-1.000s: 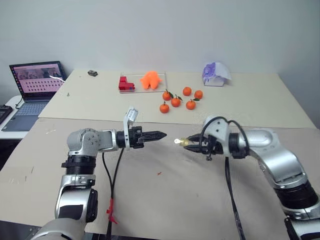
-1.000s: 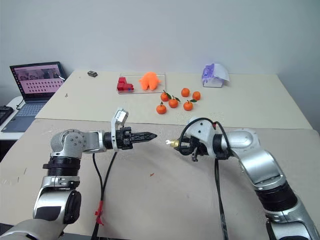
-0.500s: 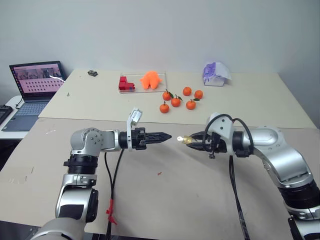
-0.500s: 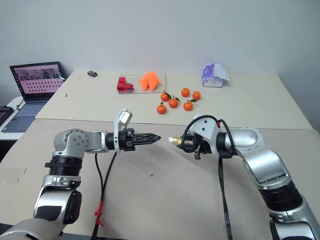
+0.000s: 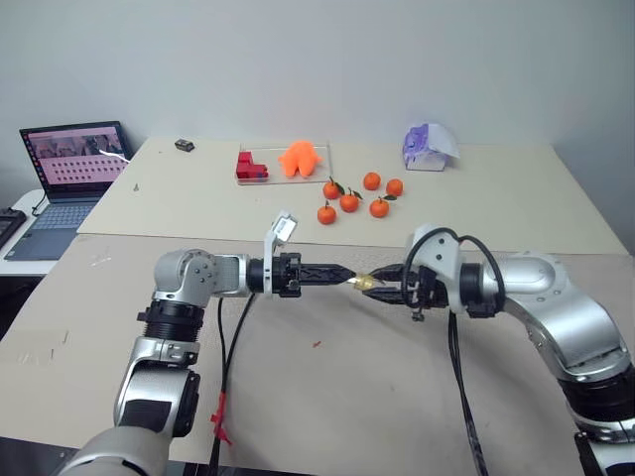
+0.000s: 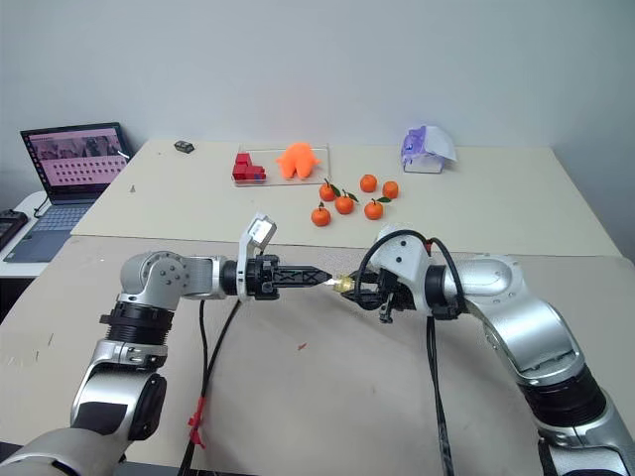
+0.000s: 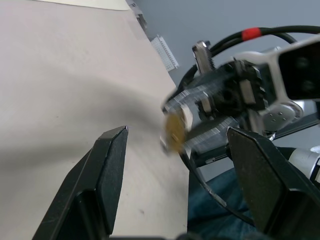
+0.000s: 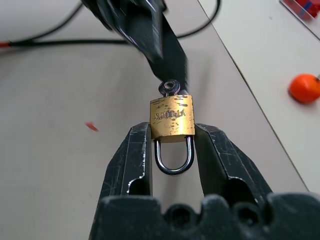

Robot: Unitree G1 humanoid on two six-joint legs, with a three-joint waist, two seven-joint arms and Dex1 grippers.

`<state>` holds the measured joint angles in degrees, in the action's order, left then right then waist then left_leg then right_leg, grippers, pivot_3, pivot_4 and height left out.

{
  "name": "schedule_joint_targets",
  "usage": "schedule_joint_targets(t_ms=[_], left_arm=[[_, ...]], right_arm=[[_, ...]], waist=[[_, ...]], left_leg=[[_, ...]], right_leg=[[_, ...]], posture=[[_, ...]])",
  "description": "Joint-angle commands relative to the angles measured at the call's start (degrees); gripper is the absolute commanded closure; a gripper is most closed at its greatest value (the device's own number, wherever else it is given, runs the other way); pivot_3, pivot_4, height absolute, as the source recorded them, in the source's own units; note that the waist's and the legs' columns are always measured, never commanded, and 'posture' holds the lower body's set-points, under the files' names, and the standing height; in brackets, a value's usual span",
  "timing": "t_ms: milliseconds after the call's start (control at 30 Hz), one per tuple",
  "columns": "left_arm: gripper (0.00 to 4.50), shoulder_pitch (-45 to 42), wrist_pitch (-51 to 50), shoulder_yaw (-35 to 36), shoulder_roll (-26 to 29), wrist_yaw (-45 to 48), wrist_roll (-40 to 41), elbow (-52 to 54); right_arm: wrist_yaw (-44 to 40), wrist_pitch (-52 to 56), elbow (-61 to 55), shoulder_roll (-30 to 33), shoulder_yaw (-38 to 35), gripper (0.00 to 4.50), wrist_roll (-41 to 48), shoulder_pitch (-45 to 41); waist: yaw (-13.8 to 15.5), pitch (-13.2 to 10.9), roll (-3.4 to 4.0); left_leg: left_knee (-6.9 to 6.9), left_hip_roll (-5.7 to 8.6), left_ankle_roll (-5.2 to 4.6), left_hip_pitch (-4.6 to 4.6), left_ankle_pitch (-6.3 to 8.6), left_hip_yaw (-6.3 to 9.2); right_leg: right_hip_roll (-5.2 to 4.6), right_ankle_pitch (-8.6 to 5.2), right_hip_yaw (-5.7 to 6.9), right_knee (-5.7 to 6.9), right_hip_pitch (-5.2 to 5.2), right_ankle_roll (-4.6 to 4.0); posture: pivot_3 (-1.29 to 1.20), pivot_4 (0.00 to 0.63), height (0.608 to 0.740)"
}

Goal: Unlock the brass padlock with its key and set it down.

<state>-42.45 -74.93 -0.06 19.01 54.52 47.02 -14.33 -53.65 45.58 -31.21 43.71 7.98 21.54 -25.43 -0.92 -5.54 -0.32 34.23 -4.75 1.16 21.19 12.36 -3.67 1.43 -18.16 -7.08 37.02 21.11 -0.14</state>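
Observation:
My right gripper (image 8: 172, 131) is shut on the brass padlock (image 8: 172, 116), pinching its gold body from both sides with the silvery shackle pointing back toward the wrist. The key (image 8: 170, 88) sticks out of the padlock's far end; only its round head shows. From the left, my left gripper (image 5: 342, 275) reaches level toward that end, above the table. It is open, its fingers (image 7: 110, 165) spread wide with the padlock (image 7: 174, 131) between them in the left wrist view. Whether they touch the key I cannot tell.
Several tangerines (image 5: 349, 201) lie at mid-table behind the grippers. Farther back are red blocks (image 5: 249, 166), an orange toy (image 5: 300, 157) and a purple-white object (image 5: 427, 146). A laptop (image 5: 71, 164) stands at far left. Cables hang under both arms.
The left gripper went from shut to open and moved right, closing the gap to the padlock. The right gripper kept its hold and shifted only slightly.

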Motion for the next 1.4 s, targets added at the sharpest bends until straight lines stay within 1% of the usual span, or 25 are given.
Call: schedule_joint_targets(t_ms=[33, 100, 133, 267, 600, 867, 1100, 1400], left_arm=[[1.16, -1.19, 1.28, -0.41, 0.41, 1.54, -0.03, 0.62], [1.68, -1.12, 1.35, -0.71, 0.59, 1.97, -0.07, 0.64], [1.86, -1.11, 1.38, -0.86, 0.71, 2.20, -0.08, 0.63], [3.26, -1.04, 1.73, -1.76, 1.59, 3.77, 0.02, 1.17], [3.26, -0.74, 1.75, -1.61, 1.85, 3.86, 0.11, 1.41], [3.26, -1.20, 2.00, -1.25, 1.77, 3.82, -0.01, 0.51], [3.26, -1.19, 3.16, -3.18, 1.93, 4.81, -1.39, 1.05], [3.26, -1.61, 2.97, -3.06, 1.83, 5.23, -1.62, 0.75]], right_arm=[[1.59, 1.19, -1.99, 0.19, -2.80, 3.64, 1.65, -0.56], [1.92, 1.19, -1.57, 0.52, -2.97, 3.64, 1.83, -0.85], [2.00, 1.09, -1.29, 0.78, -3.06, 3.64, 1.90, -0.99], [1.89, 0.59, -0.07, 1.76, -3.58, 3.64, 2.25, -1.37], [0.99, -1.47, 3.13, 3.81, -4.41, 3.64, 2.20, -2.09], [1.00, 0.11, 0.32, 4.17, -4.50, 3.64, 4.07, -1.65], [0.94, 0.93, -1.99, 5.47, -4.09, 3.64, 5.52, -0.56], [1.84, 0.50, -2.10, 4.82, -3.11, 3.64, 5.38, 1.10]], waist=[[-0.02, -0.01, -0.01], [0.00, -0.02, -0.03], [0.00, -0.02, -0.03], [-0.04, -0.03, -0.03], [-0.02, -0.05, -0.04], [0.03, -0.06, -0.02], [0.06, -0.05, -0.01], [0.08, -0.03, 0.01]], left_leg=[[0.00, 0.00, 0.00, 0.00, 0.00, 0.00], [0.00, 0.00, 0.00, 0.00, 0.00, 0.00], [-0.01, 0.00, 0.00, 0.00, 0.00, 0.00], [-0.01, 0.00, 0.00, 0.01, 0.00, 0.00], [-0.02, 0.00, -0.01, 0.02, 0.00, 0.01], [-0.03, 0.00, -0.01, 0.03, 0.00, 0.01], [-0.04, 0.01, -0.01, 0.02, 0.00, 0.01], [-0.08, 0.01, -0.02, 0.02, -0.01, 0.01]], right_leg=[[0.00, 0.00, 0.00, 0.00, 0.00, 0.00], [0.00, 0.00, 0.00, -0.01, 0.00, 0.00], [0.00, 0.00, 0.00, -0.01, 0.00, 0.00], [0.00, 0.00, 0.00, -0.03, 0.00, 0.00], [0.00, -0.01, -0.01, -0.04, 0.01, -0.01], [0.00, -0.01, -0.01, -0.04, 0.01, 0.00], [0.00, -0.01, -0.01, -0.05, 0.00, 0.00], [0.00, -0.01, -0.01, -0.09, -0.01, 0.00]], posture=[[0.00, 0.150, 0.697], [0.00, 0.150, 0.697], [0.00, 0.150, 0.697], [0.00, 0.150, 0.697], [0.00, 0.150, 0.697], [0.00, 0.150, 0.697], [0.00, 0.150, 0.697], [0.00, 0.150, 0.697]])
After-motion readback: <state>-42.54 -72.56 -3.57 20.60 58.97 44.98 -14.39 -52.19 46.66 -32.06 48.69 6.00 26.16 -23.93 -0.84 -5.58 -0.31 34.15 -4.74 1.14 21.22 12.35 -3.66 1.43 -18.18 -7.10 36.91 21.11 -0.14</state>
